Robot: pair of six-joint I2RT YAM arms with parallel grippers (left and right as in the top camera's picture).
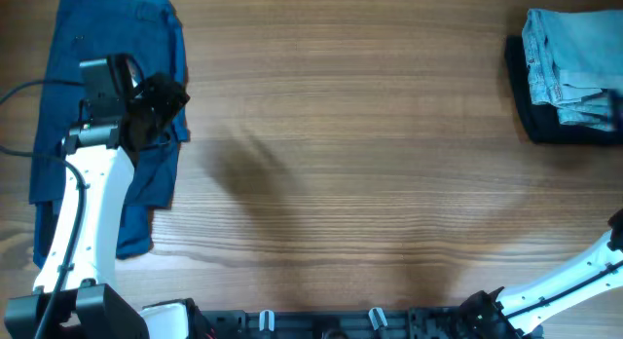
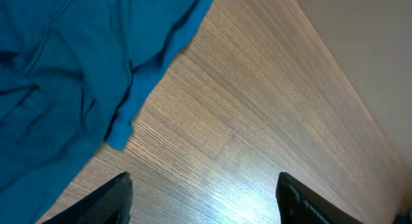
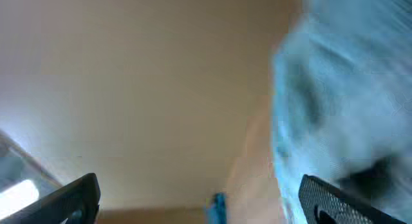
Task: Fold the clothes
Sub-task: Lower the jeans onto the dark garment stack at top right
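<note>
Your left gripper (image 2: pixel 205 201) hangs over the table (image 2: pixel 270 121) with its fingers (image 2: pixel 114 199) apart and nothing between them. The blue garment (image 2: pixel 58 89) lies spread just beyond one finger, its hem close to it but not touching. Your right gripper (image 3: pixel 199 201) also stands wide and empty. The pale denim (image 3: pixel 347 89) is blurred there and seems to lie past one finger. Overhead, it sits folded on a dark garment (image 1: pixel 545 127) at the far right.

table (image 1: pixel 370 164): wood-grain top, smooth, with a faint sheen
blue garment (image 1: pixel 68 105): soft woven cloth, matt
denim shorts (image 1: pixel 574 56): pale washed denim, stitched seams
dark garment (image 1: pixel 545 130): matt cloth
left arm (image 1: pixel 97 183): smooth white shell, slightly glossy
left gripper (image 2: pixel 205 198): black, matt
</note>
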